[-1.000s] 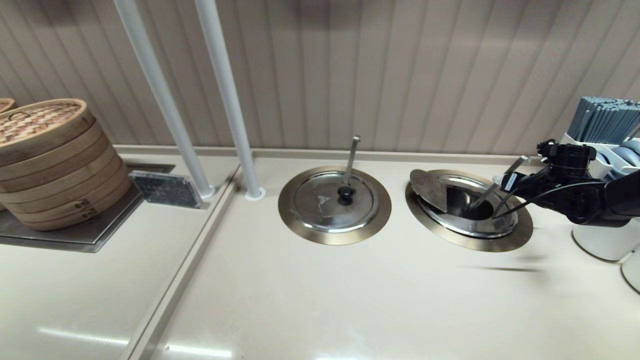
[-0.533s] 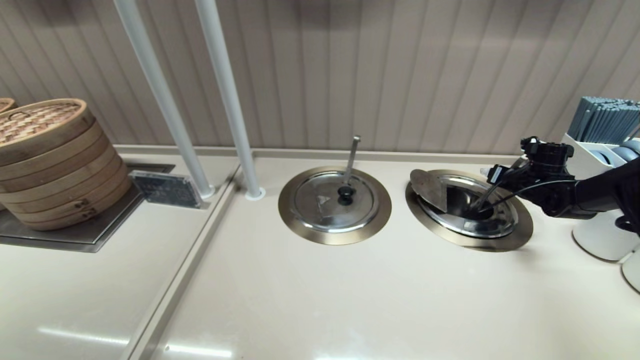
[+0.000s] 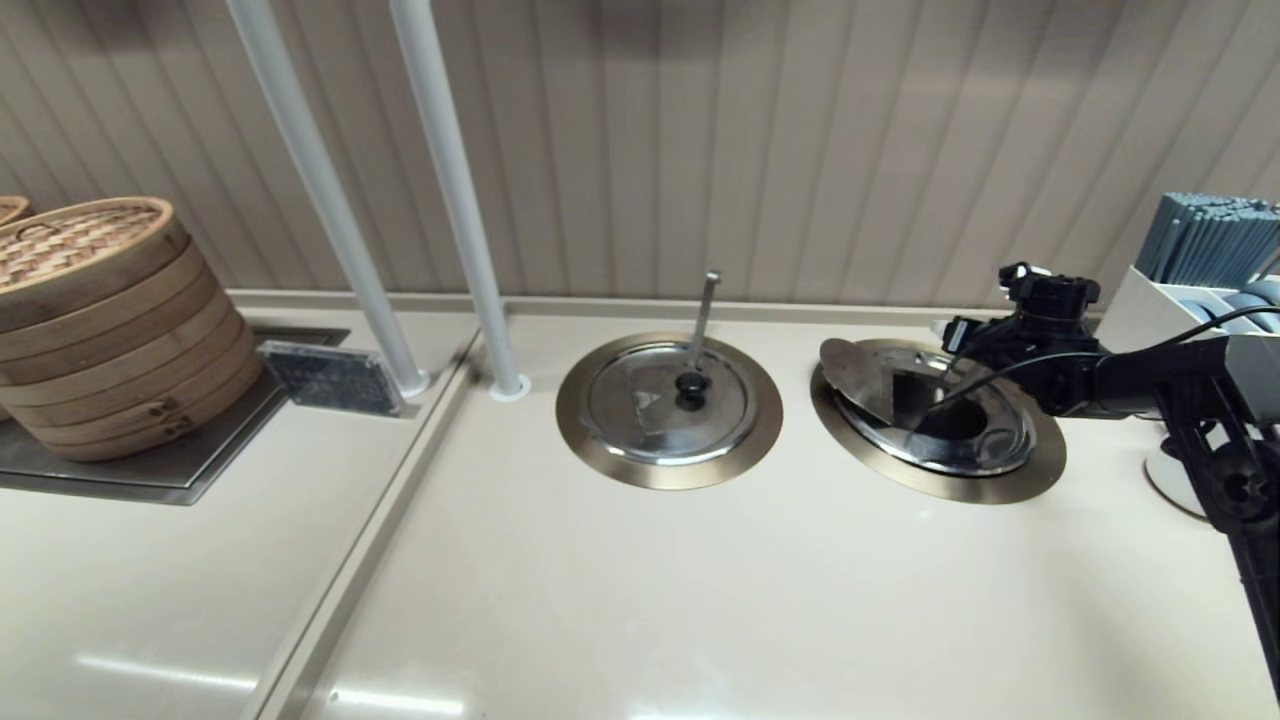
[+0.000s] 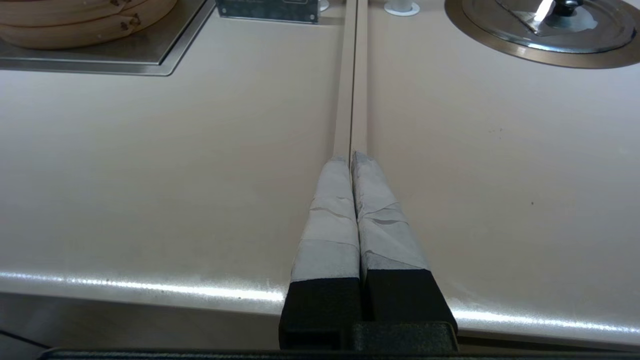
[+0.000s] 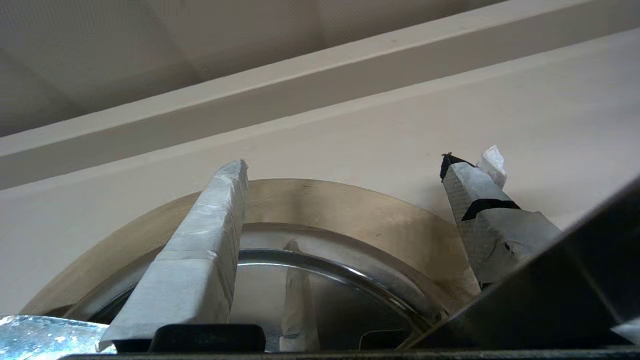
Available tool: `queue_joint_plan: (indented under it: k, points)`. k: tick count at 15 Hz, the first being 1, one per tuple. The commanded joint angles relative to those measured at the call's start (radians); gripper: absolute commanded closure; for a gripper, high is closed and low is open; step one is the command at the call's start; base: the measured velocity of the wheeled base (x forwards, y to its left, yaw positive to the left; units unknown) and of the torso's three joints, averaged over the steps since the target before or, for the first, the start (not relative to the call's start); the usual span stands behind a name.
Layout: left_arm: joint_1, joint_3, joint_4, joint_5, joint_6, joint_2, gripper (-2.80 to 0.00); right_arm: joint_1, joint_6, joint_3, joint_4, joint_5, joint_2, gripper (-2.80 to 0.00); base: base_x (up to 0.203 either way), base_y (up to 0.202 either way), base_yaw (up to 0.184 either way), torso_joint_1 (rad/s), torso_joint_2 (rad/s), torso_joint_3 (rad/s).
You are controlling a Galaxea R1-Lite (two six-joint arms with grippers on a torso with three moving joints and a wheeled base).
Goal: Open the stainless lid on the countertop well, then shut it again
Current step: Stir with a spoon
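Note:
The countertop well (image 3: pixel 1040 462) is the right-hand brass-toned ring. A steel flap of the stainless lid (image 3: pixel 862 382) stands tilted up at the well's left side, next to a dark opening. Shiny steel shows over the rest of the ring's inside. The lid's knob and the long slanting ladle handle are hidden behind my right arm. My right gripper (image 3: pixel 955 345) hovers open over the well's far right rim and holds nothing. In the right wrist view the ring (image 5: pixel 350 210) shows between the two fingers of that gripper (image 5: pixel 344 165). My left gripper (image 4: pixel 350 156) is shut and parked over the counter's front edge.
The twin lid (image 3: pixel 640 420) with its black knob (image 3: pixel 690 385) and short upright ladle handle (image 3: pixel 706 305) lies shut left of the well. Two white poles (image 3: pixel 455 200) rise to the left of it. A bamboo steamer stack (image 3: pixel 100 320) stands far left. A white holder of grey chopsticks (image 3: pixel 1210 240) stands far right.
My right arm has swung left and toward the wall, over the well's far rim. The slanting ladle handle, visible before, is now covered by the gripper. The raised flap has stayed put.

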Motion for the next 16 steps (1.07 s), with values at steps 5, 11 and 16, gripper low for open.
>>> queue_joint_plan:
  k: [5, 11, 16]
  points:
    - [0.0, 0.0, -0.001, 0.0, 0.0, 0.0, 0.0, 0.038, -0.022, -0.023, 0.005, -0.004, 0.021, -2.8, 0.0, 0.0, 0.0, 0.0, 0.0, 0.0]
    - [0.0, -0.001, 0.001, 0.0, 0.0, 0.0, 0.0, 0.037, -0.02, -0.015, 0.0, -0.006, 0.003, 0.0, 0.0, 0.0, 0.0, 0.0, 0.0, 0.0]
    - [0.0, 0.001, -0.001, 0.0, 0.0, 0.0, 0.0, 0.051, -0.016, 0.102, -0.002, -0.045, -0.089, 0.0, 0.0, 0.0, 0.0, 0.0, 0.0, 0.0]
